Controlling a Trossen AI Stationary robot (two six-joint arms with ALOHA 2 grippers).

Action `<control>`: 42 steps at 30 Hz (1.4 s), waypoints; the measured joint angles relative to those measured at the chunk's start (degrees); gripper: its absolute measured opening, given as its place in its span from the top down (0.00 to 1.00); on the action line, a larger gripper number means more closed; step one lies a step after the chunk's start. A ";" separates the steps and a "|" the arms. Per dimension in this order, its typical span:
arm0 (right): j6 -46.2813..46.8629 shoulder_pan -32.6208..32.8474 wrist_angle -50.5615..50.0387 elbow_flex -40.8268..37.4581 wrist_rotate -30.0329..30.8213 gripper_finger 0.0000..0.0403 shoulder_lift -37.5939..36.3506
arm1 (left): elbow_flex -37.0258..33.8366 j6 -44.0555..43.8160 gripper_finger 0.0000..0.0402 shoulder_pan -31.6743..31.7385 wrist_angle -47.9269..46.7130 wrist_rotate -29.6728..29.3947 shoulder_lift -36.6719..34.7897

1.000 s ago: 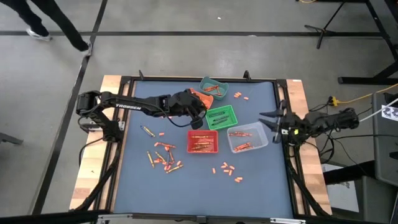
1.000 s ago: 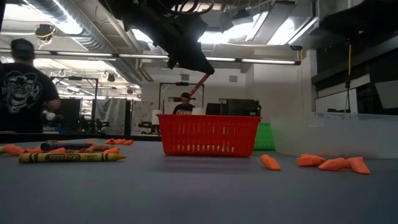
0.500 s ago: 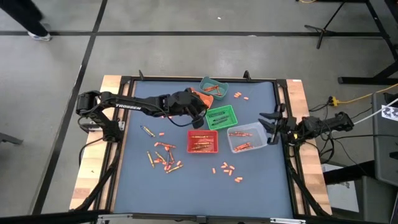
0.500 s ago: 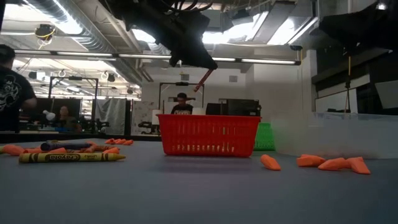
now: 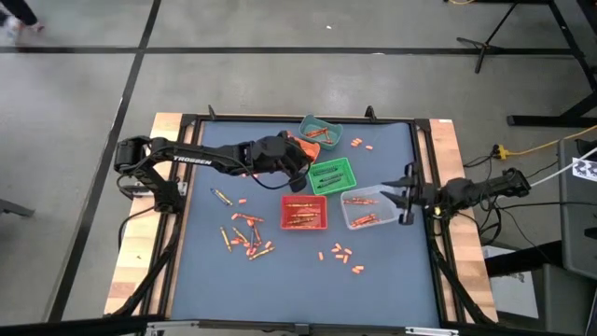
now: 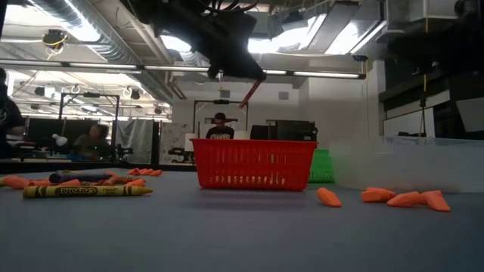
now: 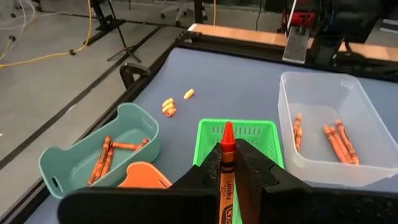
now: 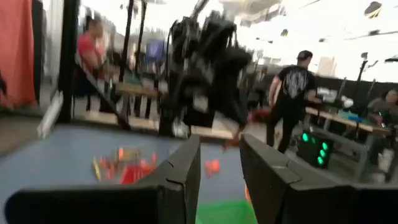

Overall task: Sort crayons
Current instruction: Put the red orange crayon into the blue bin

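Crayons: left pincer (image 7: 227,163) clamps an orange crayon (image 7: 226,180); right pincer (image 8: 219,168) open, empty.

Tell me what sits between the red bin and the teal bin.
In the high view, the green bin lies between the red bin and the teal bin.

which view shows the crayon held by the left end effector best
The left wrist view: the crayon fills the centre, clamped between the fingers. The low view shows only its tip; the high view hides it; the right wrist view is blurred.

Five bins (image 5: 305,214), dozens of crayons (image 5: 244,237)
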 joint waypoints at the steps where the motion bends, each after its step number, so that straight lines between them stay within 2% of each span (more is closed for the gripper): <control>1: 0.00 0.00 -2.11 0.00 0.16 0.72 0.00 | 0.00 0.00 0.97 0.00 0.47 0.00 0.00; 4: 1.88 0.00 -6.99 0.06 0.55 0.72 0.15 | 0.00 0.04 0.97 0.00 1.75 0.00 0.00; 11: 3.67 0.02 -6.99 0.07 0.21 0.72 0.68 | 0.00 0.02 0.97 0.00 2.61 0.00 0.00; 18: 0.15 -0.57 -6.66 0.07 7.41 0.72 0.68 | -0.02 0.07 0.97 0.31 6.55 0.00 1.43; 21: 0.46 -3.43 -6.69 0.07 7.22 0.72 0.74 | -0.06 0.06 0.97 0.63 8.43 0.02 2.89; 25: 3.72 -8.53 -6.84 0.07 2.59 0.72 1.21 | -0.02 0.04 0.97 0.84 11.95 0.11 5.36; 31: 9.50 -16.14 -8.99 0.07 -15.04 0.72 2.52 | -0.04 0.09 0.97 1.97 18.16 0.26 8.34; 33: 10.21 -18.57 -9.59 0.07 -18.80 0.72 2.73 | -0.04 0.09 0.97 2.80 20.36 0.26 8.99; 42: 9.49 -27.22 -10.07 0.07 -21.52 0.72 2.75 | -0.03 5.27 0.97 9.12 31.81 0.18 12.67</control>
